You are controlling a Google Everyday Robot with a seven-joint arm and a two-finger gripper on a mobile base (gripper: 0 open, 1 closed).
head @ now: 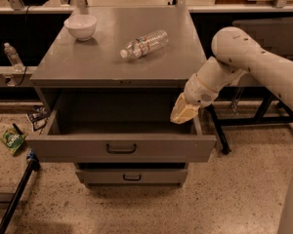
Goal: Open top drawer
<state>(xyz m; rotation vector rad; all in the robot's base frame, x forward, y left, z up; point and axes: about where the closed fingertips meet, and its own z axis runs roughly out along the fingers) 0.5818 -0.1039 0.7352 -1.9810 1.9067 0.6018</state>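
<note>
The top drawer (121,148) is the widest grey drawer. It stands pulled out from the grey cabinet (112,62), and its deep box shows nothing inside. Its small dark handle (121,149) sits at the centre of the flat front. My gripper (184,113), tan at the tip on a white arm, hangs over the right front part of the drawer box, close to its right side wall. It is away from the handle and holds nothing that I can see.
A narrower drawer (132,176) sits shut below. On the cabinet top lie a white bowl (80,27) and a clear plastic bottle (144,44). A green packet (12,140) and a black bar (17,194) are on the floor at left. Dark table legs (217,130) stand at right.
</note>
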